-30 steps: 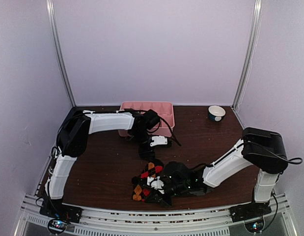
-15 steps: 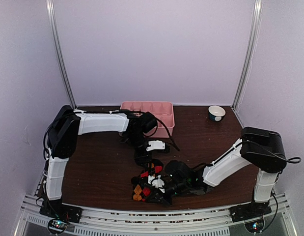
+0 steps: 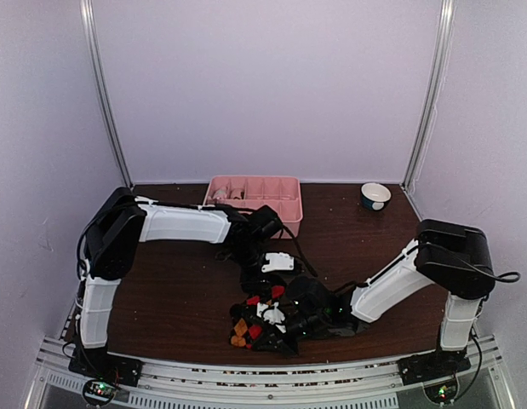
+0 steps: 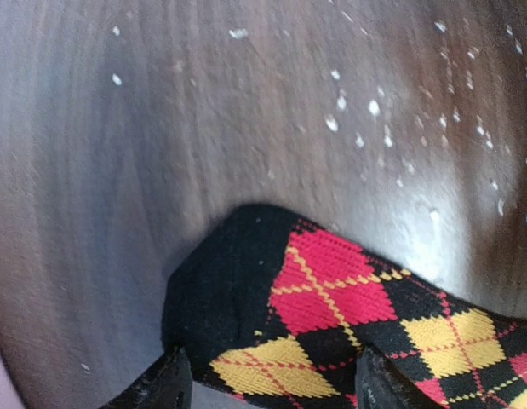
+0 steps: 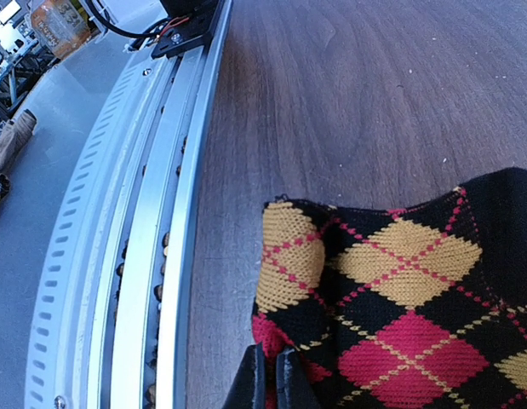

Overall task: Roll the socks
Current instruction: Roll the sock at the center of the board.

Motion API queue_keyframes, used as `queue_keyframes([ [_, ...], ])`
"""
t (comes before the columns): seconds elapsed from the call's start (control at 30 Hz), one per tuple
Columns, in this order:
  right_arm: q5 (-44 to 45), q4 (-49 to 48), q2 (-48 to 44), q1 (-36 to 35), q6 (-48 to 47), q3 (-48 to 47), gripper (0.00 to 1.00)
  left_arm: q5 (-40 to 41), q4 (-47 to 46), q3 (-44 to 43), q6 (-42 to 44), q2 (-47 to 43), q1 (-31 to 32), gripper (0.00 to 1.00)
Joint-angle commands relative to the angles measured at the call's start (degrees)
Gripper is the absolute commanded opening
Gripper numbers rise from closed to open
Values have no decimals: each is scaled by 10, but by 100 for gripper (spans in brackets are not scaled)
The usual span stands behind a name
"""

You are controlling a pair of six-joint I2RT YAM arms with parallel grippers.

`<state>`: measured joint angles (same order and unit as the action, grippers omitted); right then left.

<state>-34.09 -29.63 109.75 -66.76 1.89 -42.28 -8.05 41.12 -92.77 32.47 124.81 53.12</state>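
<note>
Currently, entries run from left to right. Left arm (image 3: pixel 182 223): found stretched lower and further across the table (image 3: pixel 169 294) than a second earlier, its wrist carried away from the pink tray (image 3: pixel 290 211) and toward the near edge. Pink tray: at the back, left unmoved. Left gripper (image 4: pixel 267 388): brought down over the far end of the argyle socks (image 3: pixel 250 322); its jaws are set wide and are seen in the wrist view on either side of the rounded black end, with nothing yet gripped. Argyle socks: black with red and orange diamonds; laid in a loose bunch near the front edge of the table, between the two grippers; not yet rolled; position little altered over the last second. Right gripper (image 5: pixel 270 379): kept where it was, on the near end of the bunch; jaws closed tight; a fold of red fabric appears to be pinched between them, though the grip itself is cropped at the edge of the wrist view. Small bowl (image 3: pixel 375 196): back right, well apart from the work, untouched. Meaning for the task: one end is taken to be anchored by the right gripper and the other is now bracketed by the left; a grasp on the black end, and with it the start of a roll, is judged to be the step in hand.
</note>
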Motion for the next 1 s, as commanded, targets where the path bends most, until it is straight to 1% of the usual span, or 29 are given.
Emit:
queue_keyframes([
  [0.0, 28, 155, 45, 4, 4, 25, 0, 91, -62, -2, 15, 41, 4, 68],
  [0.07, 26, 161, 45, 4, 3, 25, 0, 84, -48, -30, 17, 52, 4, 68],
  [0.2, 28, 171, 49, 5, 2, 22, 0, 78, -46, -57, 16, 51, 4, 68],
  [0.27, 32, 177, 54, 6, 6, 17, 0, 79, -42, -69, 4, 45, -2, 71],
  [0.33, 32, 182, 62, 11, 19, 11, 0, 69, -39, -66, -13, 26, -14, 96],
  [0.37, 32, 187, 67, 15, 29, 6, 0, 64, -41, -58, -21, 11, -21, 98],
  [0.5, 33, 197, 86, 24, 74, -9, 0, 42, -35, -33, -33, -45, -51, 98],
  [0.63, 20, 213, 111, 34, 125, -30, 0, 44, -34, -13, -37, -96, -66, 98],
  [0.73, 9, 231, 132, 38, 159, -49, 0, 72, -50, 0, -61, -132, -74, 98],
  [0.83, 1, 238, 148, 43, 193, -59, 0, 114, -70, 6, -105, -158, -93, 98],
  [0.87, -2, 235, 152, 44, 206, -60, 0, 108, -68, 6, -114, -168, -107, 98],
  [0.9, -5, 231, 155, 46, 220, -59, 0, 83, -63, 6, -121, -178, -126, 98],
  [0.93, -7, 227, 158, 48, 233, -59, 0, 37, -51, 4, -124, -189, -150, 98],
  [0.97, -9, 224, 162, 51, 249, -58, 0, -33, -32, 1, -117, -197, -174, 98],
])
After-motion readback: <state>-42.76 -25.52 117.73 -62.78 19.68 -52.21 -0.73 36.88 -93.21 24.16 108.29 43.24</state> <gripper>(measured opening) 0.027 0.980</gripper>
